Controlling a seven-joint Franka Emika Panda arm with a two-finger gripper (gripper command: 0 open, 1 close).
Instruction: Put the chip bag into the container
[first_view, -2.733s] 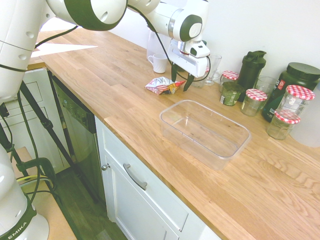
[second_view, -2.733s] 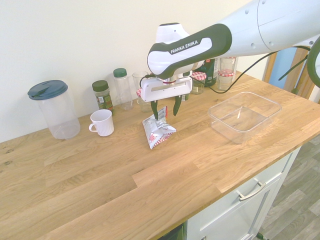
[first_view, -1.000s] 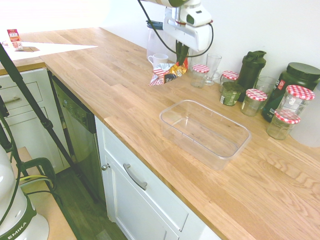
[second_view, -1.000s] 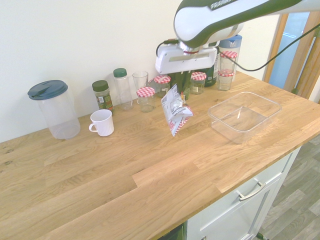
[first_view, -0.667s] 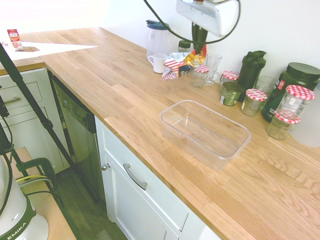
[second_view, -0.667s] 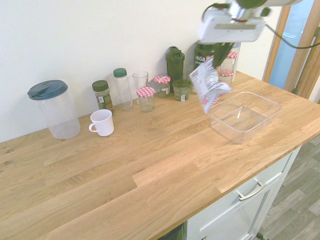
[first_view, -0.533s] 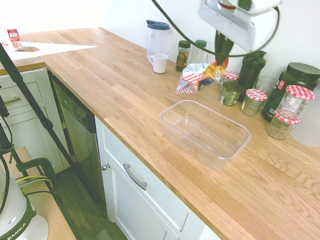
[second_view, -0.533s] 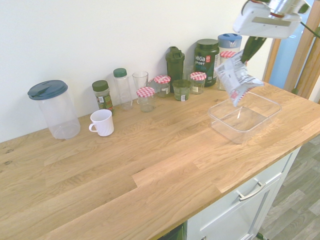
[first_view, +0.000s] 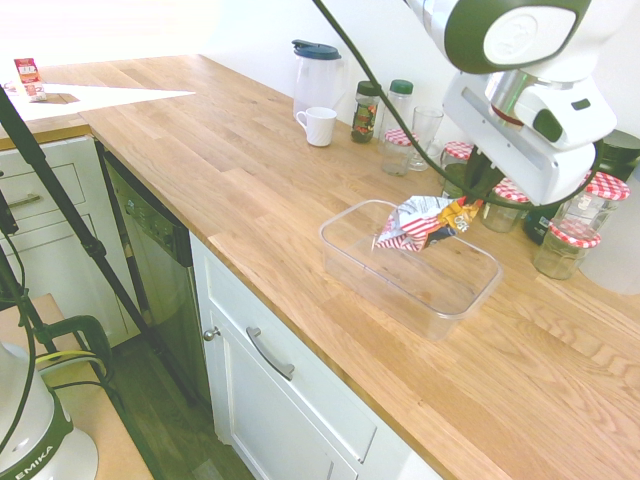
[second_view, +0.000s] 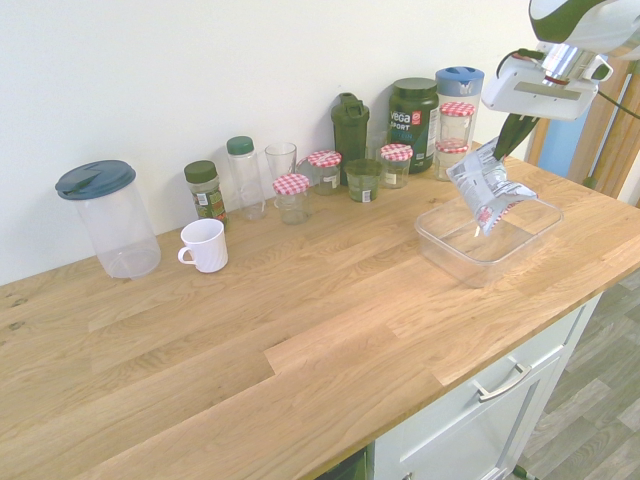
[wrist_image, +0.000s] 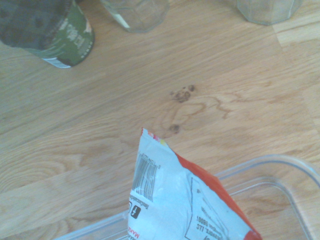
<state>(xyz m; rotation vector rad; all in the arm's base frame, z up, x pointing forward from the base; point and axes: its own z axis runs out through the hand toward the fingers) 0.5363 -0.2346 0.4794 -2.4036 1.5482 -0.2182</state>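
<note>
as seen in the second exterior view, a clear pitcher (second_view: 125, 235) with a dark blue lid is placed at the far left of the worktop (second_view: 250, 340), and a white mug (second_view: 208, 246) is set just to its right. farther right, along the wall, a green-lidded spice jar (second_view: 206, 192), a clear bottle (second_view: 246, 180) with a green lid and a drinking glass (second_view: 281, 162) are lined up. next, jars with red-checked lids (second_view: 292, 200) are grouped around a dark green shaker (second_view: 351, 140) and a small green jar (second_view: 363, 182); a large dark tub (second_view: 411, 120) is stood behind. toward the right, the chip bag (second_view: 487, 188) is held up, tilted, between the narrowed fingers of the gripper (second_view: 503, 152). by it the clear container (second_view: 465, 270) is partly overhung, its rim being seen below the bag in the wrist view
</note>
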